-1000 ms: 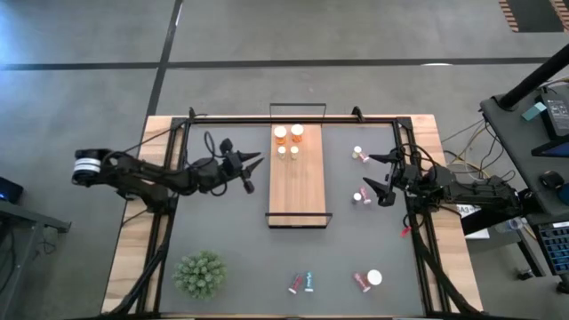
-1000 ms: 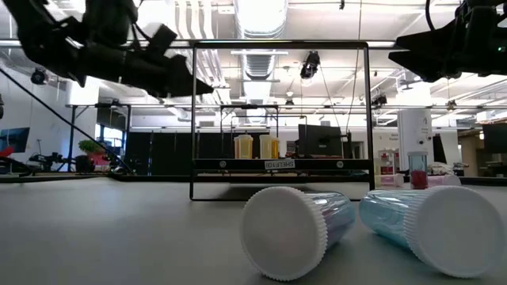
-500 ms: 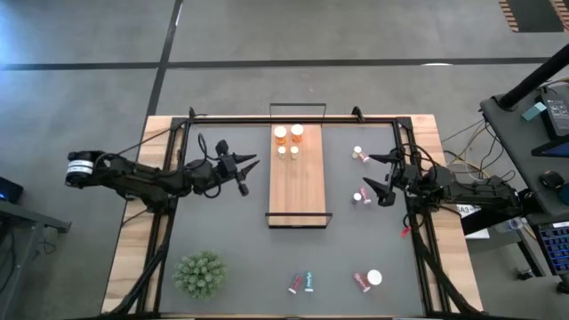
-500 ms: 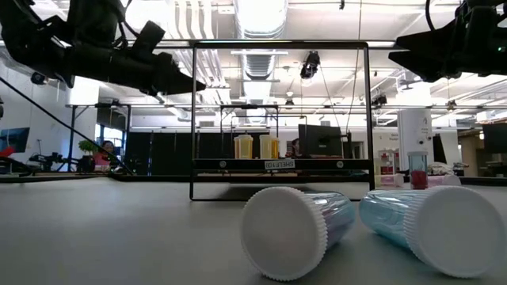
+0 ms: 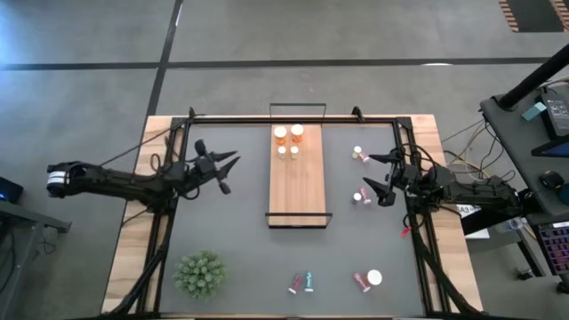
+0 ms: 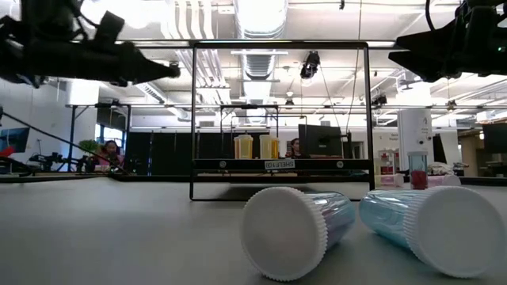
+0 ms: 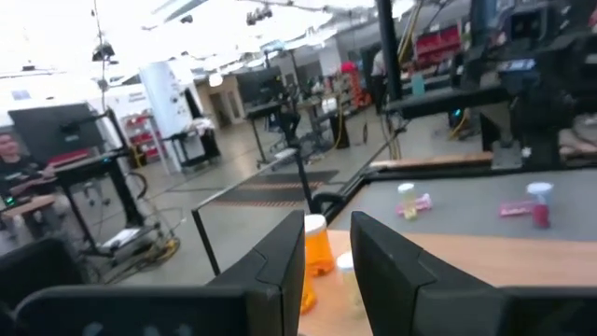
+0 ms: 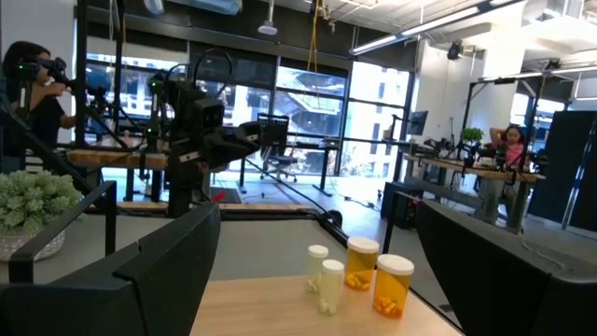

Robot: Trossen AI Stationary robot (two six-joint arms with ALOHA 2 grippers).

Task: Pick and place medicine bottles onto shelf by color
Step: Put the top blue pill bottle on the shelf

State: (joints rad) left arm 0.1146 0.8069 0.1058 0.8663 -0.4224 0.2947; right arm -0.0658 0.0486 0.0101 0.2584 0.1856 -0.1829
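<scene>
high: overhead, whole table | low: tabletop level | both see shelf [image 5: 300, 174]

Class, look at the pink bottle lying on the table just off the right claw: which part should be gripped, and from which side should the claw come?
Grip the pink bottle across its slim body, coming from above. It lies on its side, so the right claw closing across its width, not along its length, probably holds best.

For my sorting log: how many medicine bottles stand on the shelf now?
4, all at the far end of the shelf: two orange bottles side by side, and two slimmer white bottles just in front of them. None seems hidden.
</scene>
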